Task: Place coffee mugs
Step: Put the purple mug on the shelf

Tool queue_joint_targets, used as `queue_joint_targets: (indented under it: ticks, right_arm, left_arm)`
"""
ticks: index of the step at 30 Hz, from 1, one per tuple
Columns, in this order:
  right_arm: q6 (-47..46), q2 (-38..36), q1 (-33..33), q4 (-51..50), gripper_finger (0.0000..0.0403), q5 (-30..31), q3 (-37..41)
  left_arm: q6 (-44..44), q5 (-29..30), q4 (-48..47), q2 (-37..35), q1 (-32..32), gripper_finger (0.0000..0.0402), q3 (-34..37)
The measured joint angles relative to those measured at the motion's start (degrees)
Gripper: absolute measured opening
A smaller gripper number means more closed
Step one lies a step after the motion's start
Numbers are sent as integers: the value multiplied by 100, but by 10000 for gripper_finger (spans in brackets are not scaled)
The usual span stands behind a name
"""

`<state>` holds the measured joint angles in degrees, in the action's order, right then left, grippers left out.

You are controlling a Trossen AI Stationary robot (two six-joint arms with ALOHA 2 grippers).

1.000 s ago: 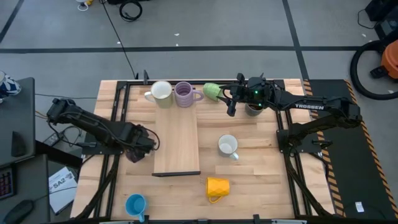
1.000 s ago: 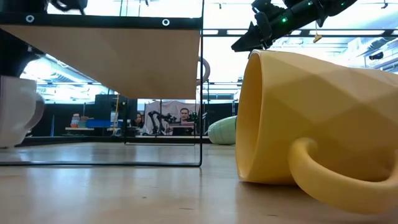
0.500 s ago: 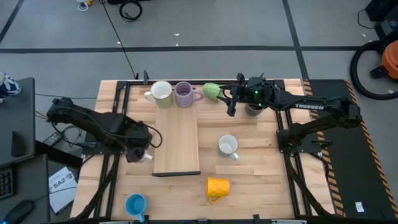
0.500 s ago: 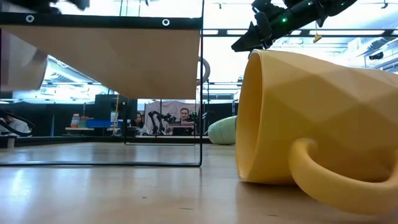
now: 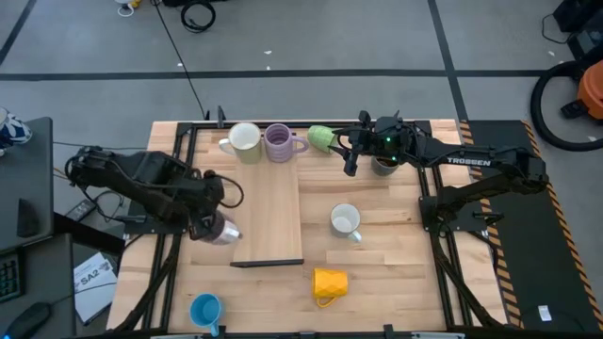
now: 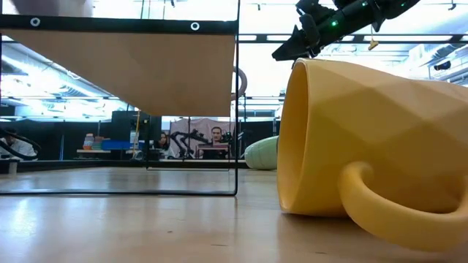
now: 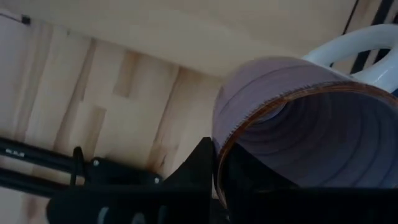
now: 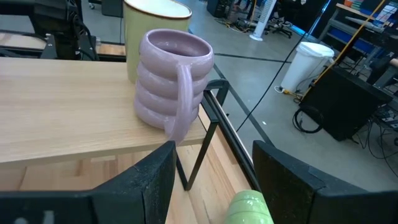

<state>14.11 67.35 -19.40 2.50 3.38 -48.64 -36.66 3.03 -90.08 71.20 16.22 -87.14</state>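
Lifted since a second ago, the left gripper now carries a lavender mug beside the shelf's left edge. Low view: a yellow mug lies near (on its side). Left wrist: fingers clamp the mug's rim. Right gripper, half open, hovers far, by the green mug.

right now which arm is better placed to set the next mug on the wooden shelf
Left. The left gripper is shut on a lavender mug, lifted beside the shelf. The right gripper hangs open and empty by the green mug.
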Motion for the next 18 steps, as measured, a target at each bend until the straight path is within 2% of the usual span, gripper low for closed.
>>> queue_joint_targets:
  ticks: [3, 7, 13, 18]
  right_arm:
    - [0, 0, 0, 0, 218, -1, 0]
    - [0, 0, 0, 0, 218, -1, 0]
    - [-38, 0, 9, 3, 218, -2, 0]
    - [-43, 0, 18, 35, 218, -34, 0]
  left_arm:
    - [127, 41, 4, 3, -238, 20, -262]
    - [722, 50, 174, 54, -705, 20, -532]
    - [2163, 57, 265, 558, -1521, 20, -1215]
    - [3309, -290, 265, 1246, -2139, 20, -1866]
